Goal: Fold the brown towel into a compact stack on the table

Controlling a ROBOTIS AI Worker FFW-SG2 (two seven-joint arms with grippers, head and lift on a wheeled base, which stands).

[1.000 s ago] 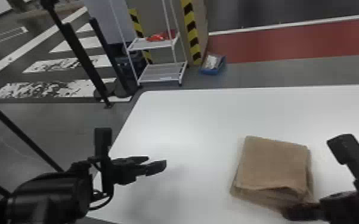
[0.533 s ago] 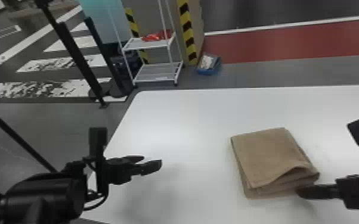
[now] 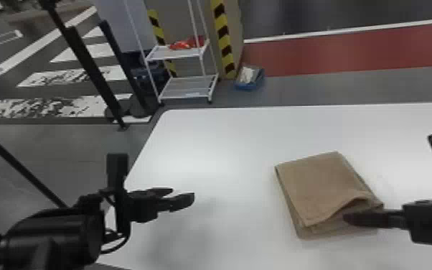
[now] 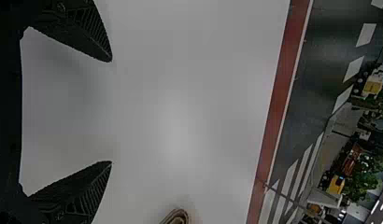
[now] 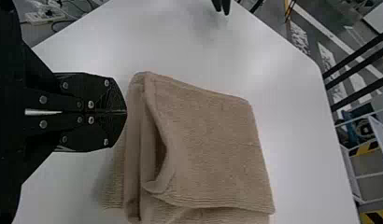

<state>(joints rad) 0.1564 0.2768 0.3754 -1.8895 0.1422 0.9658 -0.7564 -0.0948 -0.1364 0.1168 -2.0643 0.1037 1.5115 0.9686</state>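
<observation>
The brown towel (image 3: 323, 186) lies on the table as a folded, roughly square stack, its layers bulging apart at the near right edge. There my right gripper (image 3: 348, 217) has its fingertips against the layered side. In the right wrist view that gripper (image 5: 126, 112) is shut, tips meeting beside the loose folds of the towel (image 5: 213, 144); no fabric is visible between them. Left of the towel, well apart from it, my left gripper (image 3: 183, 194) is above the table. Its fingers are wide open in the left wrist view (image 4: 111, 112), where a towel corner (image 4: 176, 217) peeks in.
The white table (image 3: 226, 143) has its left edge beside my left arm. Beyond its far edge stand a white shelf rack (image 3: 186, 88) and a blue box (image 3: 250, 79) on the floor. Black posts (image 3: 93, 71) rise to the left.
The towel has turned counter-clockwise, its far left corner swinging left. My right gripper has risen and shifted a little. The left gripper has stayed nearly still.
</observation>
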